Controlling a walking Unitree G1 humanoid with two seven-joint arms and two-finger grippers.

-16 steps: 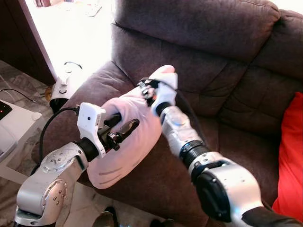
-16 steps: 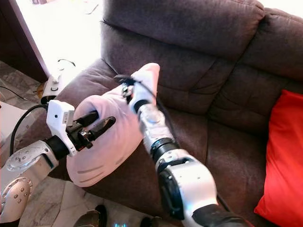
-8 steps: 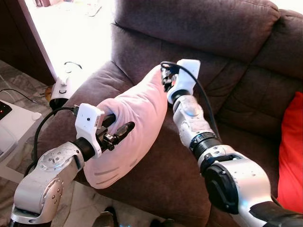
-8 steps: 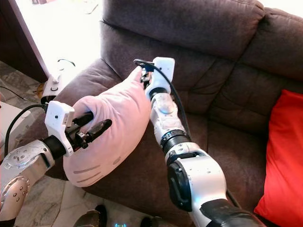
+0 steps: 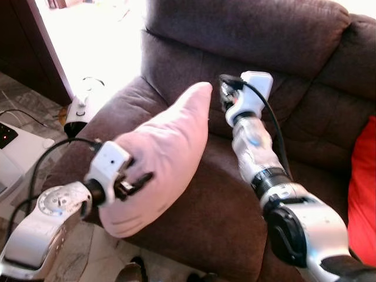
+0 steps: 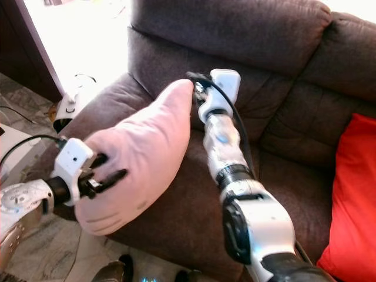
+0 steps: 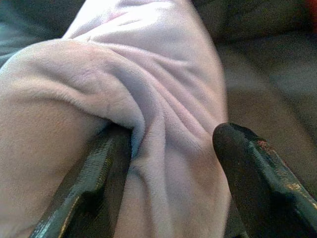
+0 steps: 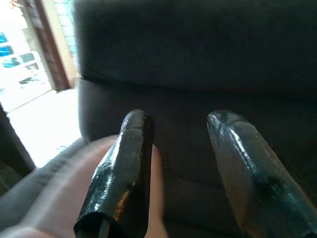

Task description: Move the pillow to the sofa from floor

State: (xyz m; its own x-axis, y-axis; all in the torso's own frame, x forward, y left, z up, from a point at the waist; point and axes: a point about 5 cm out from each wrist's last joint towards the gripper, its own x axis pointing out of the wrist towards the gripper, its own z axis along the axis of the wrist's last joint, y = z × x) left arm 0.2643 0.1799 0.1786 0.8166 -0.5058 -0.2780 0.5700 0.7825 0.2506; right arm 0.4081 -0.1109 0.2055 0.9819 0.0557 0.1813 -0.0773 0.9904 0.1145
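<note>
- The right gripper (image 8: pixel 173 163) has let go of the pillow (image 5: pixel 161 147), its fingers now parted beside the tip.
- The left gripper (image 7: pixel 173 163) is open at the pillow over the sofa (image 5: pixel 247 35).

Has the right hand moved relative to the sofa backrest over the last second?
Yes. The right hand has let go of the pink pillow and risen toward the sofa backrest, shifting to the robot's right.
</note>
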